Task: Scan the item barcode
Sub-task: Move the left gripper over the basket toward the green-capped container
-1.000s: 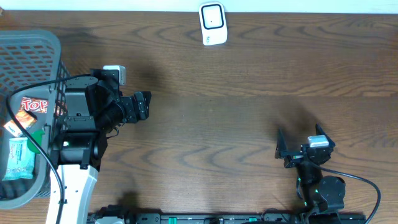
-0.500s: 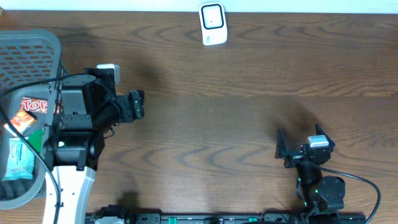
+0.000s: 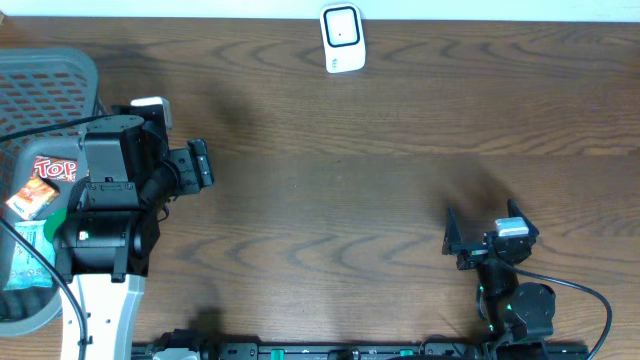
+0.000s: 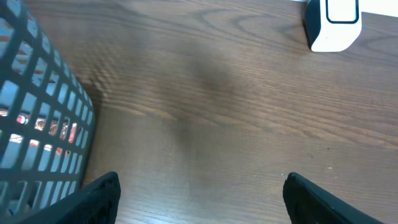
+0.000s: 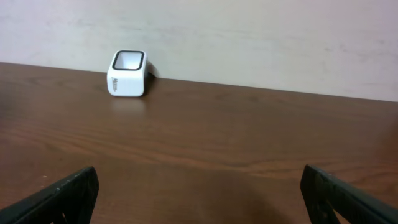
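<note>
Red packet (image 3: 52, 168) marked TOP lies in the grey basket (image 3: 50, 70) at the surface's left end, beside an orange box (image 3: 28, 203) and a teal pouch (image 3: 22, 262). It looks light, thin and crinkly, probably slippery, so pinching across its narrow width seems safest. Printed face up, its long axis appears to run left-right, though the arm hides part. Left tool (image 3: 198, 167) and right tool (image 3: 452, 240) both stand spread, empty. The scanner (image 3: 342, 40) sits well apart.

My left gripper (image 4: 204, 200) hangs above the worktop (image 4: 217, 112), jaws spread.
Basket (image 4: 37, 118) at left; scanner (image 4: 333, 25) by the far edge.
</note>
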